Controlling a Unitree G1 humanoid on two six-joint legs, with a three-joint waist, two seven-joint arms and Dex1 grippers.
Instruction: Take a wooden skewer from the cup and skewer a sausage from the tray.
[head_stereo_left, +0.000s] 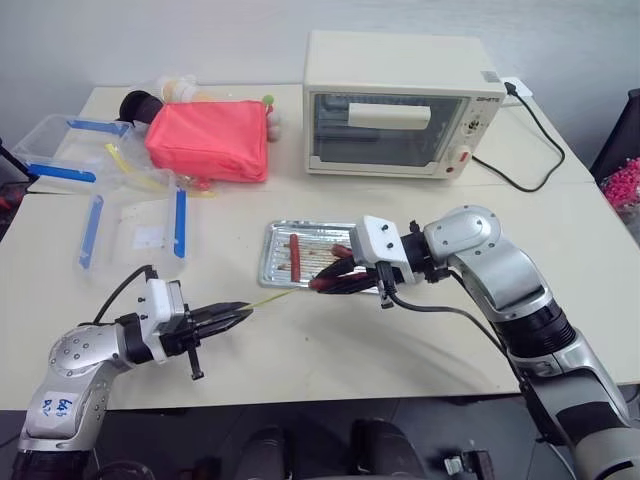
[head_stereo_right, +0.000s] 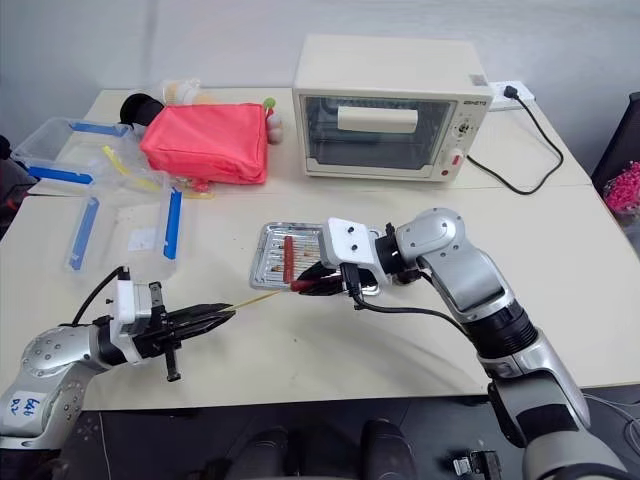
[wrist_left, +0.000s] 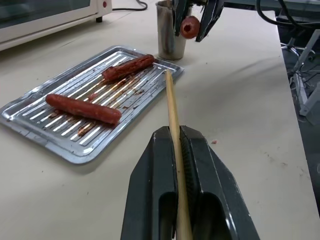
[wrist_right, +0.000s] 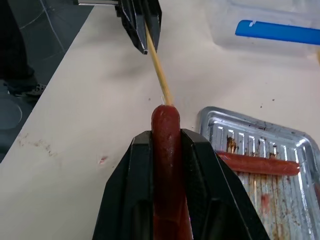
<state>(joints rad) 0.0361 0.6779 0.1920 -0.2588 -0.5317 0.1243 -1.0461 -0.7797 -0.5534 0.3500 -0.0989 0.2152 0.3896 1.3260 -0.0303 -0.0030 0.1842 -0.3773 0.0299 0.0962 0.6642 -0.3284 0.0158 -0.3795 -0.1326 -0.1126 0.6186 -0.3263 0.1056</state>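
Skewer (head_stereo_left: 272, 296): thin, stiff, light and snappable, clamped at its butt in the shut left fingers (wrist_left: 200, 165), tip aimed level at the sausage (wrist_right: 166, 145). That sausage, soft and greasy, sits gripped lengthwise in the right fingers (wrist_right: 200, 165) above the tray (head_stereo_left: 272, 270). Beyond, the oven (head_stereo_left: 400, 100) label cannot be read.

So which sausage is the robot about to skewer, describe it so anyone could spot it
Start at the cream toaster oven; in front of it lies the silver tray. At the tray's near right corner, the right tool grips one sausage. Unlike the two sausages lying flat in the tray, this one is lifted, its end facing the wooden skewer.
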